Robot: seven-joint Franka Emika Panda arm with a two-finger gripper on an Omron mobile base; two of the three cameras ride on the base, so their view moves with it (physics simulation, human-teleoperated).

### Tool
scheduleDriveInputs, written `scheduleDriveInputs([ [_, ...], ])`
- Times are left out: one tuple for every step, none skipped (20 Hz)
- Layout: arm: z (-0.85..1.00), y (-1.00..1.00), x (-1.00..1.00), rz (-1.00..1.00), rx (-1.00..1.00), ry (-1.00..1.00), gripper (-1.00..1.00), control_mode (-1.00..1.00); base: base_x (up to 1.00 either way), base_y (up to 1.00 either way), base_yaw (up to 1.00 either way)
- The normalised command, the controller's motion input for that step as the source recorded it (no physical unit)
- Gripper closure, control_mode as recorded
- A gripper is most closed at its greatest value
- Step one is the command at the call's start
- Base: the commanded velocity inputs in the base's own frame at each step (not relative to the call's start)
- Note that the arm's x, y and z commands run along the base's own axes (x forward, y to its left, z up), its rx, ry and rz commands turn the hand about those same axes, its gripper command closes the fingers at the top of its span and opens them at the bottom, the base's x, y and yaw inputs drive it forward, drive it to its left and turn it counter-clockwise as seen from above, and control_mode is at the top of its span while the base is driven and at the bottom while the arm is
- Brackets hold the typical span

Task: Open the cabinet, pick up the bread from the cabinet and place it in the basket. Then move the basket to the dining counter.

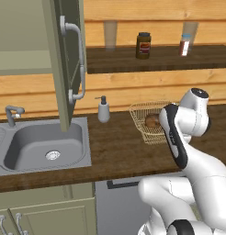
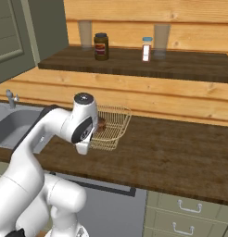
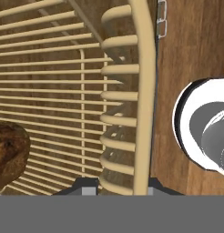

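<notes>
Nearest to me, the white arm rises from the base and bends forward over the dark wooden table (image 2: 180, 148), its wrist dropping at the near edge of the basket (image 1: 149, 120). In the hand view the tool (image 3: 118, 186) sits astride the basket's rim: one dark fingertip inside the weave, the other outside it, the wicker rim running between them from six o'clock up to twelve. The jaws stand narrow, pinching the basket by that rim, as far as I can judge; the contact itself is at the very bottom edge and partly cut off.

The bread (image 3: 9, 152) already lies in the basket, at about nine o'clock from the tool in the hand view, near but apart from the fingertips. In the left base view it shows as a brown lump behind the forearm.

So the move ahead is carrying the basket off. Its long axis runs roughly along the table's length, and the grip is on one long side, so the load would hang off-centre and could tilt away from the tool.

Further back, the cabinet (image 1: 64, 64) door hangs open above the sink (image 1: 41, 147).
</notes>
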Motion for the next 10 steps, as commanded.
scheduleDriveInputs([
  [0.0, -0.06, 0.0, 0.0, 0.12, -0.1, 1.0, -1.0, 0.0, 0.0, 0.0],
  [0.0, -0.1, 0.0, 0.0, 0.1, -0.11, 1.0, -1.0, 0.0, 0.0, 0.0],
  [0.0, -0.04, 0.0, 0.0, 0.06, -0.11, 1.0, -1.0, 0.0, 0.0, 0.0],
  [0.03, -0.17, -0.04, 0.0, 0.03, -0.11, 1.0, -1.0, 0.0, 0.0, 0.0],
  [0.11, -0.26, -0.25, 0.0, 0.0, -0.1, 1.0, -1.0, 0.0, 0.0, 0.0],
  [0.2, -0.4, -0.47, 0.0, 0.0, -0.07, 1.0, -1.0, 0.0, 0.0, 0.0],
  [0.06, -0.26, -0.36, -0.01, 0.0, -0.03, 1.0, -1.0, 0.0, 0.0, 0.0],
  [0.06, -0.28, -0.38, -0.01, 0.0, -0.04, 1.0, -1.0, 0.0, 0.0, 0.0],
  [0.03, -0.16, -0.22, -0.01, 0.0, -0.03, 1.0, -1.0, 0.0, 0.0, 0.0],
  [0.11, -0.16, -0.08, -0.01, 0.0, 0.0, 1.0, -1.0, 0.0, 0.0, 0.0],
])
